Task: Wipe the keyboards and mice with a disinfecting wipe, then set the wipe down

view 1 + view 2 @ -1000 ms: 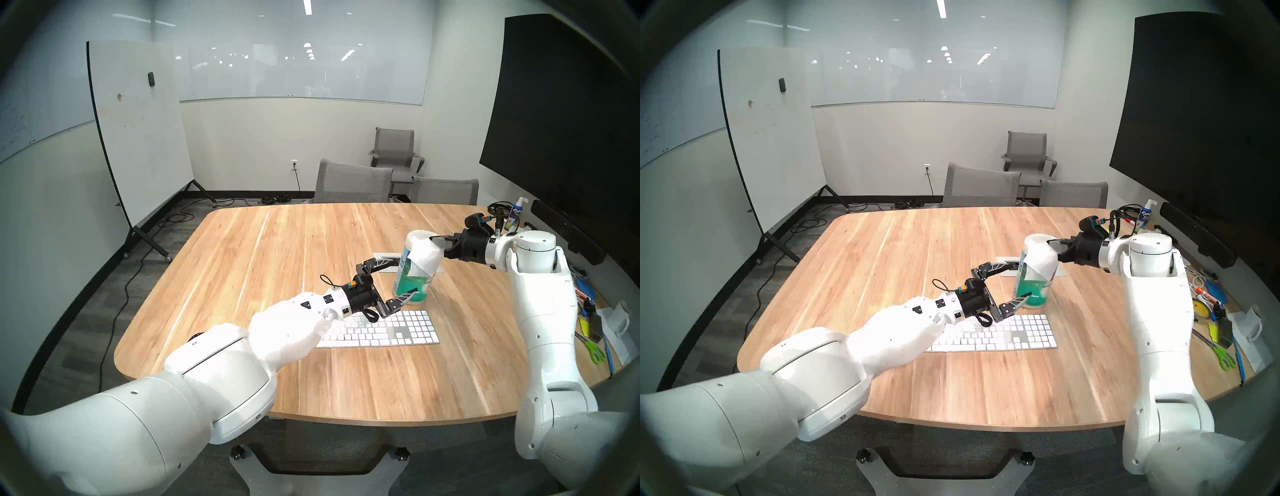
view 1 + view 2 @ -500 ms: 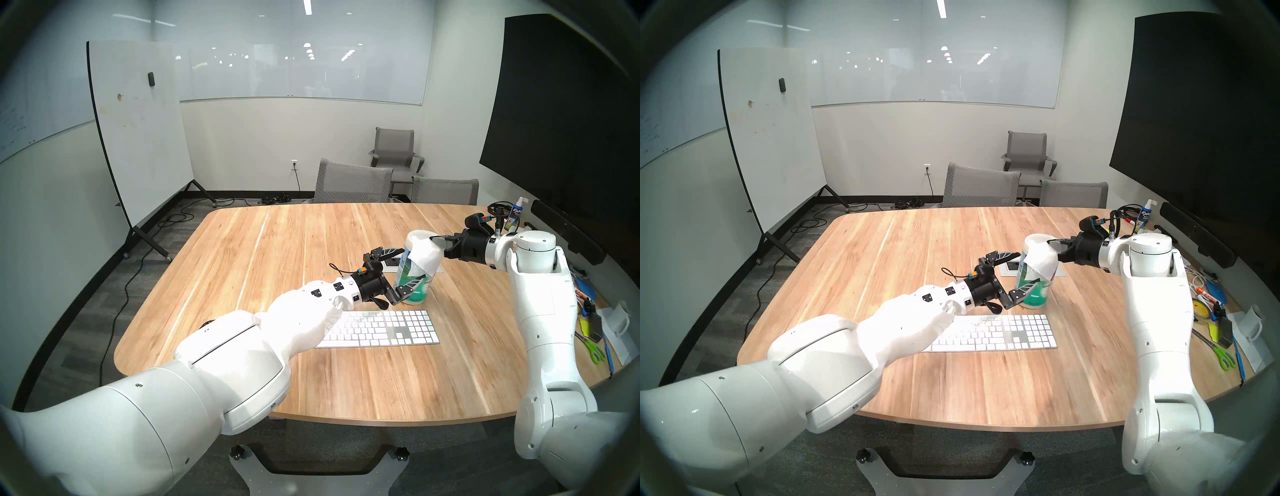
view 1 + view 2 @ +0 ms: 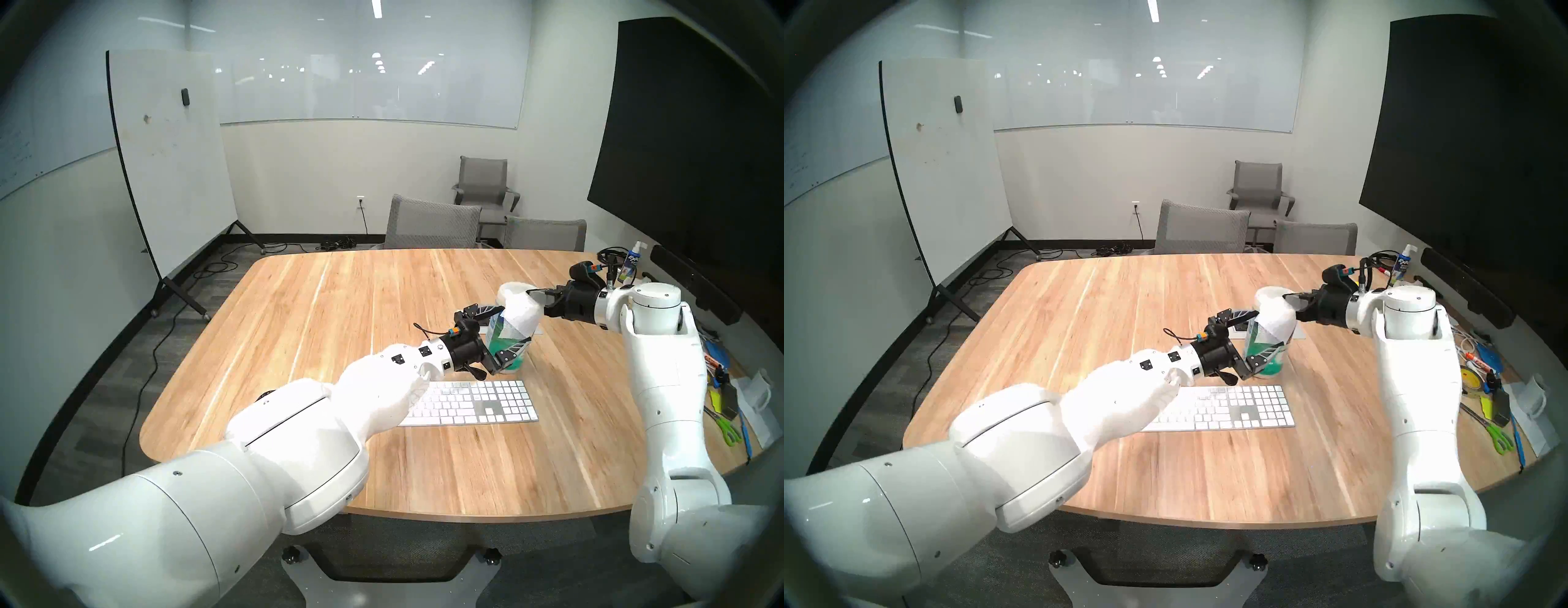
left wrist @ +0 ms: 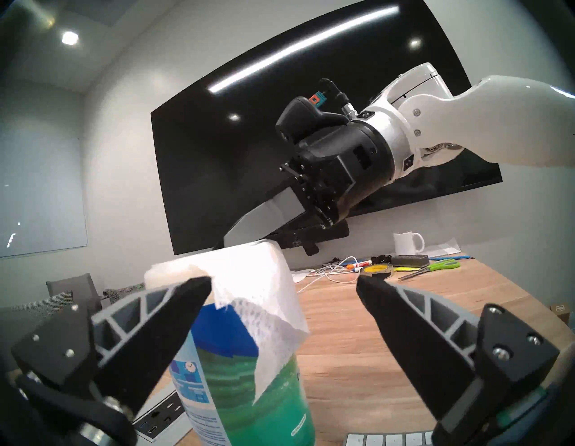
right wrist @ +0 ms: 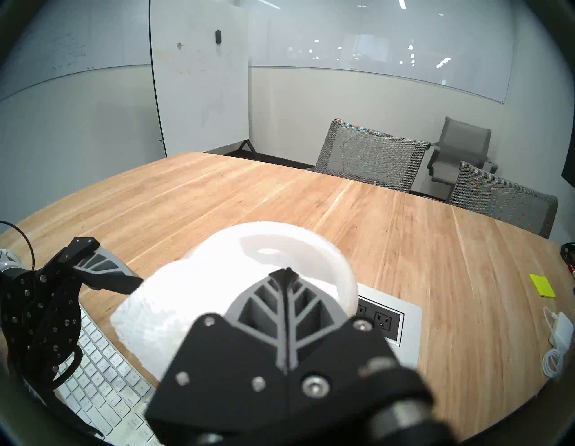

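A slim white keyboard [image 3: 475, 403] [image 3: 1229, 407] lies flat on the wooden table. Just behind it stands a blue-green wipes canister [image 3: 495, 329] [image 4: 242, 389]. A white wipe [image 3: 524, 312] [image 4: 258, 280] [image 5: 161, 311] drapes from the canister's top down its side. My right gripper [image 3: 530, 292] [image 5: 287, 271] is shut on the wipe at the canister's top. My left gripper [image 3: 511, 325] [image 4: 283, 280] is open, just short of the canister, by the hanging wipe. The mice are out of view.
A power outlet panel [image 5: 389, 324] is set into the table behind the canister. A white adapter with cable [image 5: 563, 324] and a yellow note [image 5: 543, 285] lie farther right. Scissors [image 3: 727, 433], a mug [image 4: 407, 243] and a spray bottle [image 3: 632, 263] crowd the right edge. Grey chairs [image 3: 432, 220] stand behind.
My left arm has reached forward and right from over the keyboard, and its open fingers are now by the wipe hanging from the canister. The right gripper has stayed shut on the wipe.
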